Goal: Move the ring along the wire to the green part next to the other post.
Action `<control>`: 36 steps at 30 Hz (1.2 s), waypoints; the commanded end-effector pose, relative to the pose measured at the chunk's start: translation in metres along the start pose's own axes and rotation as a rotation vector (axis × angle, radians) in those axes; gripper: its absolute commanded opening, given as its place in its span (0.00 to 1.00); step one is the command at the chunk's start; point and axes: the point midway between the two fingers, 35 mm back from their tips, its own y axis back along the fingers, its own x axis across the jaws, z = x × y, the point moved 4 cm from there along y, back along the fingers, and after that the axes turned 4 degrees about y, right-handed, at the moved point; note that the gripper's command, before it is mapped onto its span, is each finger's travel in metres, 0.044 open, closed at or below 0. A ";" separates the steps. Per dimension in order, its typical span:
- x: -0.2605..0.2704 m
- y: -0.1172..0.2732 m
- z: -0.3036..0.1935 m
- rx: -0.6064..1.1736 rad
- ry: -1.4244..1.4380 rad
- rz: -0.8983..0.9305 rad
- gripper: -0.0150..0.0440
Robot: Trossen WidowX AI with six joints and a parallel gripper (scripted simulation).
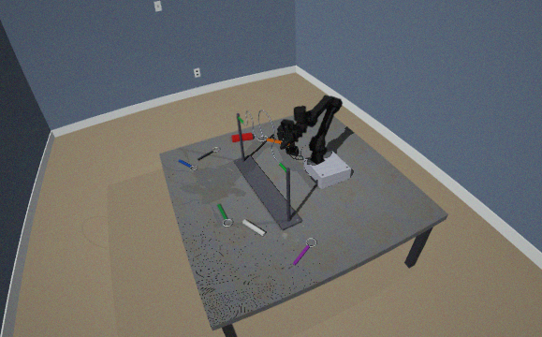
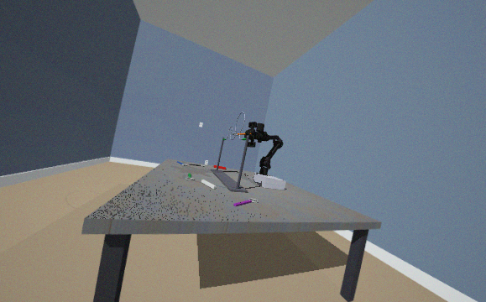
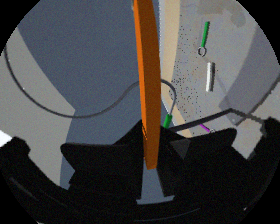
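The orange handle is held between the fingers of my gripper, which is shut on it. The handle points away from the arm, nearly level. Its ring is at the grey wire, between the two posts; whether it touches the wire is too small to tell. The ring is out of the wrist view. One green part is by the far post; the other green part is by the near post.
The posts stand on a dark base plate. A red block lies beyond the far post. Black, blue, green and purple handles with rings and a white bar lie on the table. The white robot base is to the right.
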 end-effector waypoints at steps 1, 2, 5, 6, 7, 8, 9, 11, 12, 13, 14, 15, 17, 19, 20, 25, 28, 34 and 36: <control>0.013 0.003 0.000 0.008 -0.059 0.046 0.00; 0.015 0.004 0.001 0.010 -0.073 0.054 0.00; 0.021 0.005 0.002 0.014 -0.115 0.078 0.00; 0.023 0.005 0.003 0.015 -0.129 0.086 0.00; 0.025 0.006 0.003 0.016 -0.142 0.094 0.00; 0.027 0.006 0.004 0.017 -0.155 0.101 0.00; 0.029 0.007 0.004 0.019 -0.170 0.110 0.00; 0.033 0.008 0.006 0.021 -0.198 0.126 0.00; 0.035 0.009 0.006 0.022 -0.211 0.133 0.00; 0.037 0.009 0.007 0.023 -0.223 0.140 0.00; 0.039 0.010 0.007 0.025 -0.236 0.147 0.00; 0.041 0.010 0.008 0.026 -0.248 0.154 0.00; 0.045 0.012 0.010 0.028 -0.276 0.170 0.00; 0.048 0.013 0.011 0.030 -0.300 0.184 0.00; 0.050 0.014 0.012 0.031 -0.311 0.190 0.00; 0.059 0.017 0.017 0.037 -0.372 0.225 0.00; 0.063 0.019 0.020 0.039 -0.398 0.240 0.00; 0.071 0.023 0.025 0.043 -0.431 0.259 0.00; 0.072 0.024 0.026 0.043 -0.434 0.261 0.00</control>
